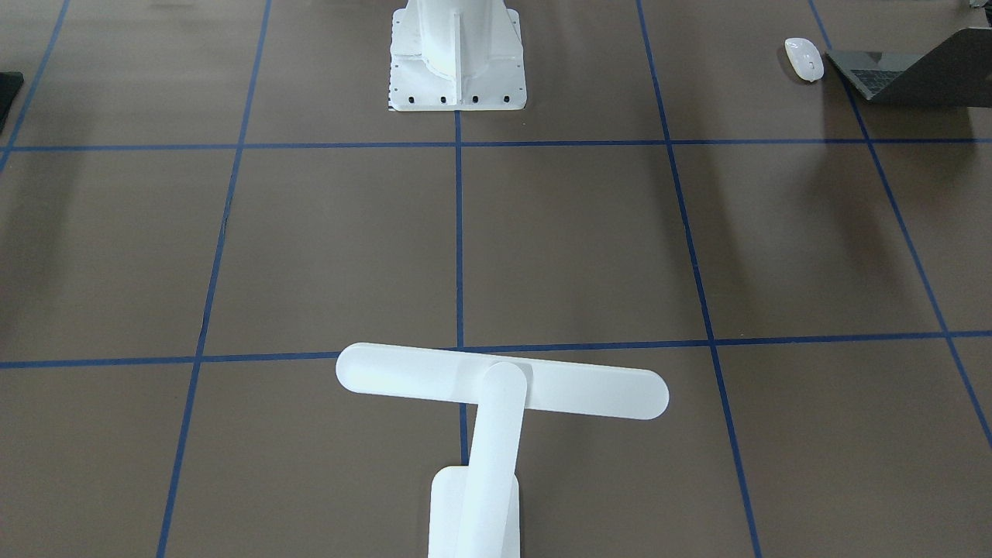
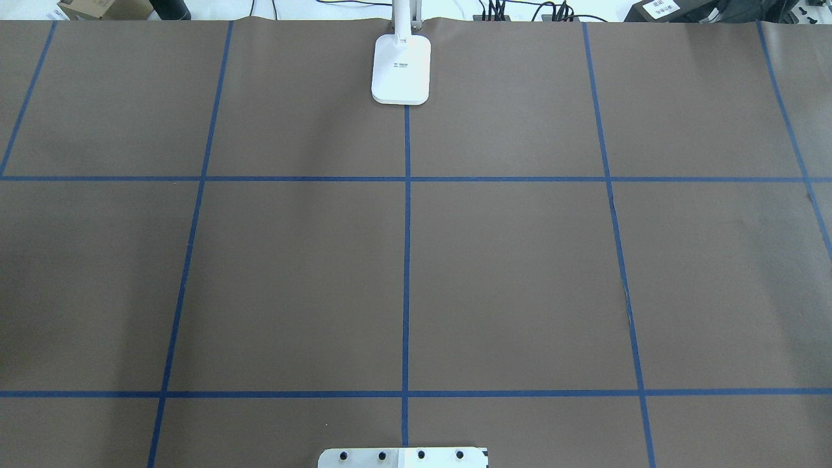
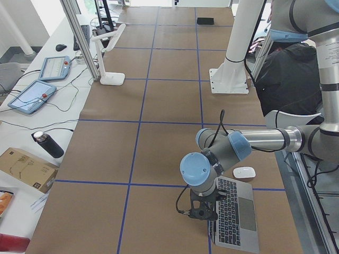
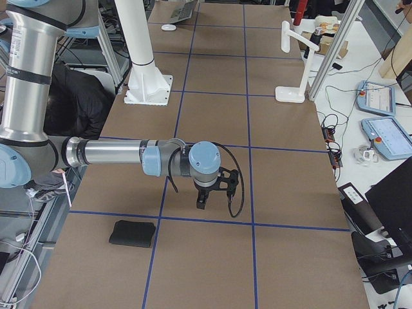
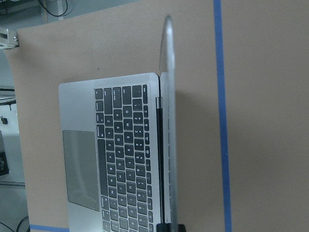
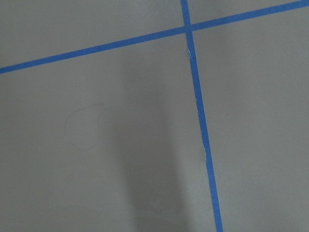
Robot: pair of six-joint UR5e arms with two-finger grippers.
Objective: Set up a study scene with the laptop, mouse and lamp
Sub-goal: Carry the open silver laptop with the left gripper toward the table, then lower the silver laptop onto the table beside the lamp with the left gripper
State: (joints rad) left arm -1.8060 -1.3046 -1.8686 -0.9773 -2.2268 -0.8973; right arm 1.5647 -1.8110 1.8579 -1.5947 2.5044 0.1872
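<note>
Well, laptop (image 3: 235,217) open at my left end of the table, left gripper (image 3: 204,213) at its screen
It sat near my own edge of the table, the screen edge-on to my left wrist camera, keys and trackpad uncovered; the mouse (image 3: 244,172) lay just beside it, not touching. The lamp (image 2: 401,68) stood well apart at the far edge, on the middle tape line. My right gripper (image 4: 201,205) hovered low over brown paper near a black mat (image 4: 132,233); it was spread wide, the left gripper pinched nearly shut
</note>
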